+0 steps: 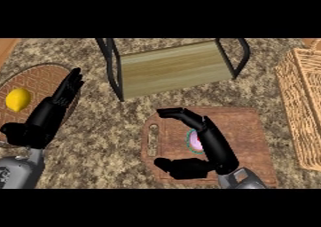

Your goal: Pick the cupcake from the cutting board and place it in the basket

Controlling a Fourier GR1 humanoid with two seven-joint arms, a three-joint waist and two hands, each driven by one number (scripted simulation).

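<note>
One cupcake (pixel 195 141) — one basket (pixel 306 106), two hands

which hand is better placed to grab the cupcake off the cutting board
Right hand: it hangs over the cutting board with fingers around the cupcake. The left hand rests open beside the lemon.

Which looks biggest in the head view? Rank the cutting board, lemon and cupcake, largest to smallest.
1. Cutting board, by far the largest.
2. Lemon on the round plate.
3. Cupcake, though the right hand hides part of it, so its place below the lemon is unsure.
</note>
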